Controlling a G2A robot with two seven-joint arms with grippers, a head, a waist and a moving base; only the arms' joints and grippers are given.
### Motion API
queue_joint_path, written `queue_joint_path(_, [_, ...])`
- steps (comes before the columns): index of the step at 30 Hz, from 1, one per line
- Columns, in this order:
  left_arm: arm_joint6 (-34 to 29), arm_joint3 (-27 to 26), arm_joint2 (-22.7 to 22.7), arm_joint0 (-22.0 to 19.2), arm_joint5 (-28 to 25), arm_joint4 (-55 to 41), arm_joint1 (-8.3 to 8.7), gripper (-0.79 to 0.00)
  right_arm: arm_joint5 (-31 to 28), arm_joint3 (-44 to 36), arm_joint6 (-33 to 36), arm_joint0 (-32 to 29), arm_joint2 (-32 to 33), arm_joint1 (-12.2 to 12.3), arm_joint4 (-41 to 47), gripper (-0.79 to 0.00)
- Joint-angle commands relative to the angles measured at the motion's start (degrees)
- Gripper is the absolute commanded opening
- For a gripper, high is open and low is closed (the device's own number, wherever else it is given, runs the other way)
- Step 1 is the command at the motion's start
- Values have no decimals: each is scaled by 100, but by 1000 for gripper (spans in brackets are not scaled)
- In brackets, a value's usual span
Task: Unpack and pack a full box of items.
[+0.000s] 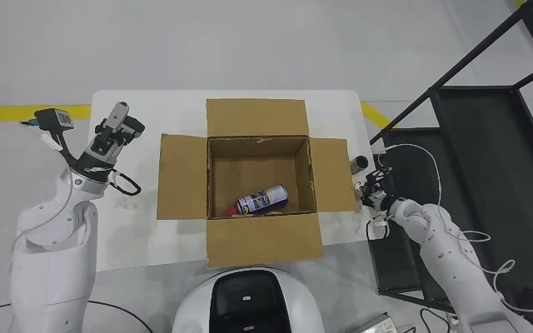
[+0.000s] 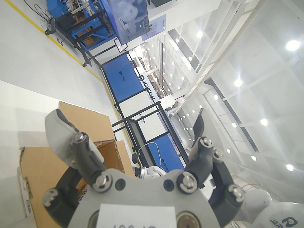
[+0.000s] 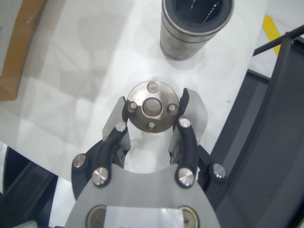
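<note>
An open cardboard box (image 1: 258,133) sits in the middle of the white table, flaps spread. Inside it lies a blue spray can (image 1: 261,201) with a red cap, near the front wall. My right gripper (image 3: 154,106) is at the table's right edge, shut on a round steel flange (image 3: 153,107) with several holes, its fingers (image 3: 187,100) pressing both sides. Just beyond stands a grey metal cylinder (image 3: 196,17) with a hollow dark core, also seen as the cylinder (image 1: 360,162) from above. My left gripper (image 2: 128,129) is open, raised at the table's left, box flap (image 2: 71,157) to its right.
A black metal rack (image 1: 466,141) stands right of the table, close to my right arm. The table edge (image 3: 239,91) curves just beside the flange. Yellow floor tape (image 1: 42,111) shows on both sides of the table.
</note>
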Motion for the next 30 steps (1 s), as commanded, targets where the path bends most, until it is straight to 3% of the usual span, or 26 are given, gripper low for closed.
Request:
queue_joint_path(1, [0, 0, 0, 0, 0, 0, 0, 0, 23, -329, -57, -234, 198, 47, -7, -785])
queue_joint_path(8, [0, 0, 0, 0, 0, 0, 0, 0, 191, -2056, -30, -1370, 1189, 229, -26, -785])
queue_joint_path(16, [0, 0, 0, 0, 0, 0, 0, 0, 251, -4260, 523, -2418, 2080, 309, 28, -785])
queue_joint_path(22, [0, 0, 0, 0, 0, 0, 0, 0, 24, -5276, 1485, -2030, 1679, 333, -199, -785])
queue_joint_path(30, [0, 0, 0, 0, 0, 0, 0, 0, -138, -5199, 2617, -683, 197, 257, -139, -785])
